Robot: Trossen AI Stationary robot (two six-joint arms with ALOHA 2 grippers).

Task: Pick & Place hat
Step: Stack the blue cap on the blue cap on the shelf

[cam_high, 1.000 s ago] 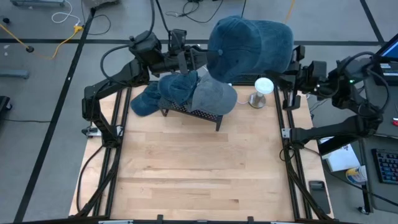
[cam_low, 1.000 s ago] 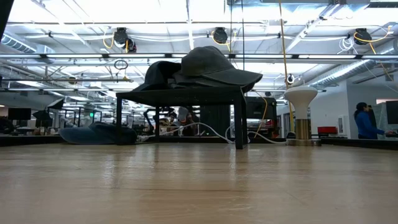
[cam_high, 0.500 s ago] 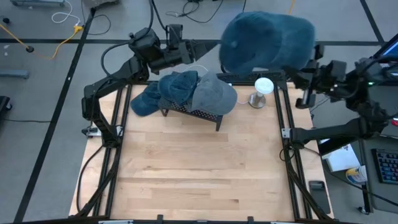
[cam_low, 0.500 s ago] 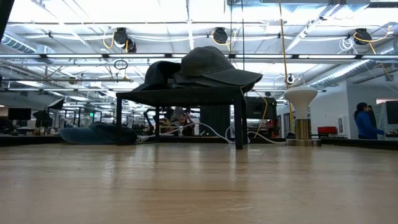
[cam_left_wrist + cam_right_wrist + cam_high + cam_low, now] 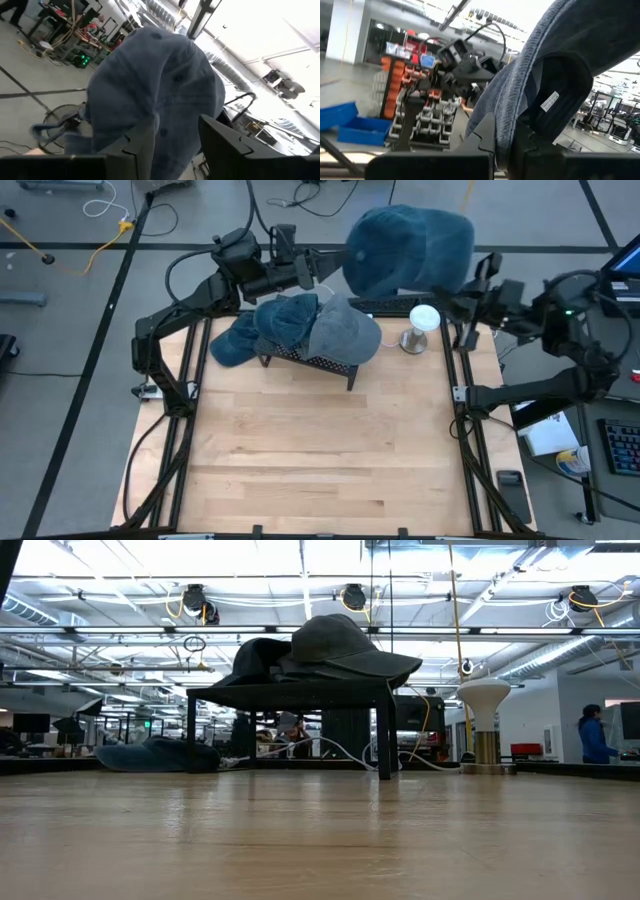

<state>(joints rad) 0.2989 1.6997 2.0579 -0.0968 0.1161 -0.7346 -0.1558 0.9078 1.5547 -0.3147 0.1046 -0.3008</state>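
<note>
A blue hat [image 5: 410, 248] hangs high above the table's far edge, with my right gripper [image 5: 462, 295] shut on it. Its inside, with a white label [image 5: 550, 102], faces the right wrist view. My left gripper [image 5: 322, 277] is open at the hat's left side. In the left wrist view the hat's crown [image 5: 155, 85] fills the space in front of and between its fingers. Whether they touch it, I cannot tell. A white stand [image 5: 422, 322] rises at the far right of the table. My right gripper pinches the hat's rim [image 5: 512, 112] between its two fingers, coming from the table's right and pointing a little upward. The hat is lifted clear of everything, its crown toward my left gripper and its opening toward the right arm.
A black rack [image 5: 310, 360] stands at the far middle with a blue hat [image 5: 285, 318] and a grey cap [image 5: 345, 335] on top. Another blue hat [image 5: 230, 348] lies on the table at the rack's left. A person [image 5: 595, 735] stands in the room behind.
My right gripper has swung the held hat toward the table's right, away from my left gripper, then part of the way back. The hat has stayed lifted clear throughout.
</note>
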